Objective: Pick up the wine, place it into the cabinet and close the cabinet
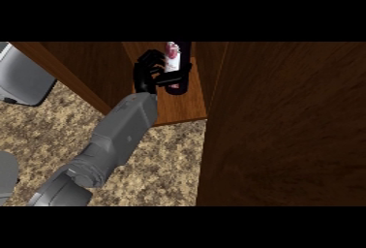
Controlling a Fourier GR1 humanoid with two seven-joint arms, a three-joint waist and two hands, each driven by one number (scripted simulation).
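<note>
The wine bottle [174, 58] is dark with a white and red label. It stands upright inside the open wooden cabinet, on the cabinet's floor board [184, 109]. My left hand [148, 70] reaches in from the lower left, its fingers and thumb curled round the bottle's body from the left side. The bottle's top runs out of the view. The cabinet door [286, 121] stands open and fills the right side of the view. The right arm is out of view.
The cabinet's left side wall [82, 68] runs diagonally beside my forearm. A grey appliance [22, 72] sits at the upper left on the speckled beige counter [164, 164]. The counter stretches beneath my arm.
</note>
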